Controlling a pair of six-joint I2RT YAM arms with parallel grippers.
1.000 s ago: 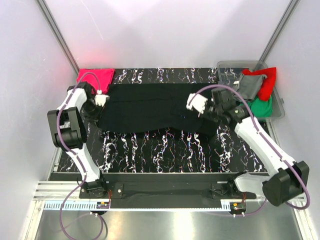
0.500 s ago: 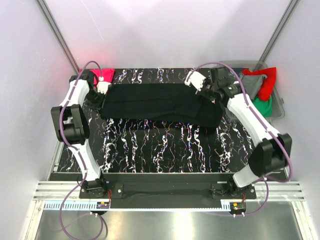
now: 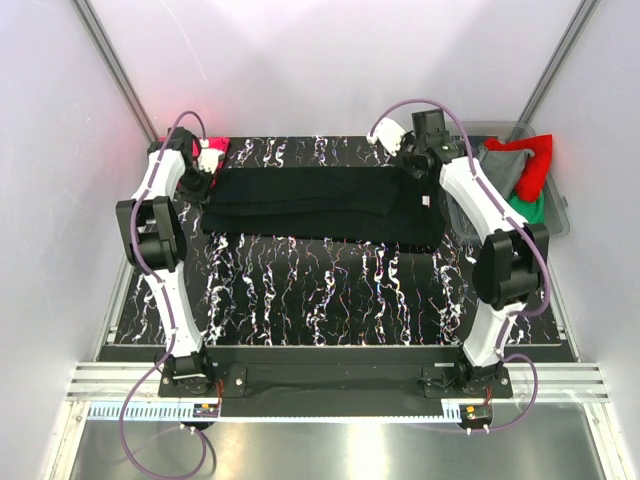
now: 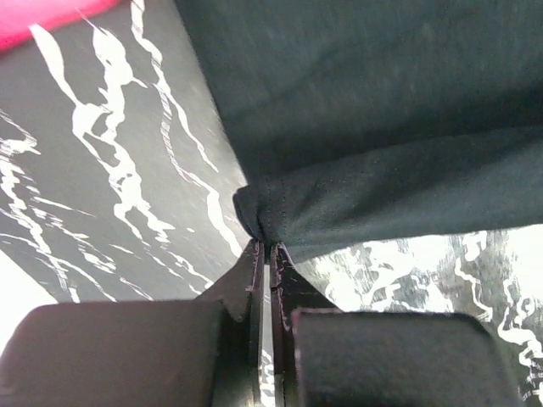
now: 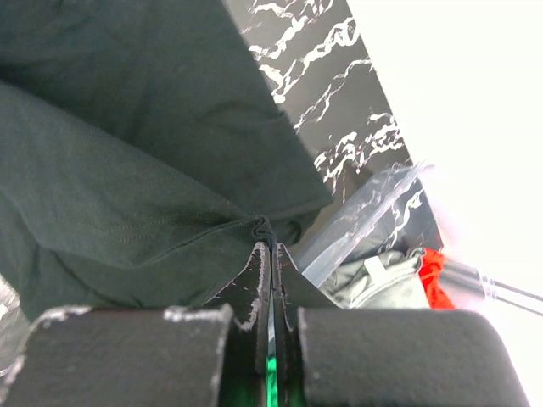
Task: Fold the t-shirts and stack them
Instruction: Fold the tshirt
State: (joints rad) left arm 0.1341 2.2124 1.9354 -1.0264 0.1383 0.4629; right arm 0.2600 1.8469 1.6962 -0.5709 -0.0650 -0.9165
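Black t-shirt (image 3: 320, 205), long axis lying left to right across the counter (image 3: 320, 290); left jaws pinch its near left corner, right jaws pinch its near right corner

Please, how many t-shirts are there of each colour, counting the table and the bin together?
black t-shirt: 1
pink-red t-shirt: 1
grey t-shirt: 1
red t-shirt: 1
green t-shirt: 1
Total: 5
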